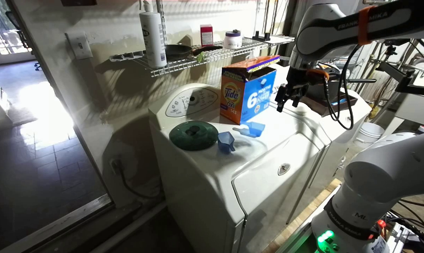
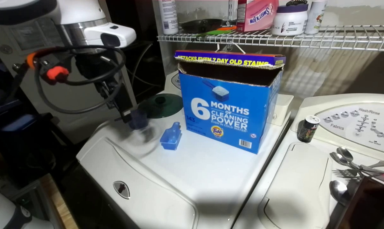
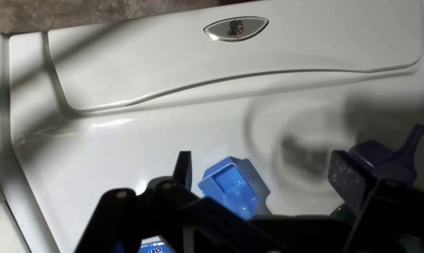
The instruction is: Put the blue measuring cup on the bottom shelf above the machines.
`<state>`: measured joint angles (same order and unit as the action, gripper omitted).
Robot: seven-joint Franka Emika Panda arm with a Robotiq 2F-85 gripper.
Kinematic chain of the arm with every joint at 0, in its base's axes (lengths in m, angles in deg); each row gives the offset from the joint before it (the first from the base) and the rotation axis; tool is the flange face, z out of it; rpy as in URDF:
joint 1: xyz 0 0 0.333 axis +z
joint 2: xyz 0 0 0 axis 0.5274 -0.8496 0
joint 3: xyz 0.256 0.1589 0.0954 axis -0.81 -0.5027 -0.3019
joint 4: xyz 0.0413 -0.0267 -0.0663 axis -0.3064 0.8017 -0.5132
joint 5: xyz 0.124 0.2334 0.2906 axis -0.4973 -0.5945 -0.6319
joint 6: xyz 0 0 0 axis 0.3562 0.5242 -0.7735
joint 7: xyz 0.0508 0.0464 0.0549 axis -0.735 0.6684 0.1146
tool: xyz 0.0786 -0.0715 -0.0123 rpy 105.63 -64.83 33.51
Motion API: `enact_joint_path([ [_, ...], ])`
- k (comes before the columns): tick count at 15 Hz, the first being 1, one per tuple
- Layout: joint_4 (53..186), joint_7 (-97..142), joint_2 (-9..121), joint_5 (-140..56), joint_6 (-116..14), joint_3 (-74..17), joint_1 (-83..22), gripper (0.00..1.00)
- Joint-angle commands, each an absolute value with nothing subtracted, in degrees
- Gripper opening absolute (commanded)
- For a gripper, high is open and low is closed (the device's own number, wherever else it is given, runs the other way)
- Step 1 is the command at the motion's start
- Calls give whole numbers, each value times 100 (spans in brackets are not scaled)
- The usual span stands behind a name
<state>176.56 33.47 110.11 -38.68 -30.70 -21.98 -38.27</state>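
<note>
Gripper [image 3: 262,168] hangs over one of the white machines [image 1: 204,179], jaws wide apart. Blue measuring cup [image 2: 171,139], the lighter of two, lies on that machine's top, just beside the flap-up orange-and-blue Tide box [image 2: 223,101]; in the wrist view it shows between the jaws, closer to one side. Darker blue cup [image 1: 226,141] sits right next to the round green disc [image 1: 197,142]; from here can't tell if they touch. Bottom shelf [image 2: 354,38], the pale wire one above the machines, carries a white bottle [image 1: 152,38], dark pan [image 1: 178,52], pink-and-red Sweet'N Low box [image 2: 257,16] and a white jar [image 2: 289,25] with purple lid, all visible in both exterior views. Neighbouring machine [image 2: 296,181] has cutlery [image 2: 344,154] and a small dark can [image 2: 308,130] on top, can standing close to the Wash/Rinse panel [image 2: 363,122]. Green light [image 1: 325,236] is lit on the arm's base [image 1: 352,211].
</note>
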Motion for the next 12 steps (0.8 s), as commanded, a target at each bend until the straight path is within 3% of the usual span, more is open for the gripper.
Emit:
enact_joint_path([
  [1,17534,3761,10319,-3223,-3719,-2231,-4018,100],
  [12,17493,4278,9653,-2939,-4730,-1917,-4159,100],
])
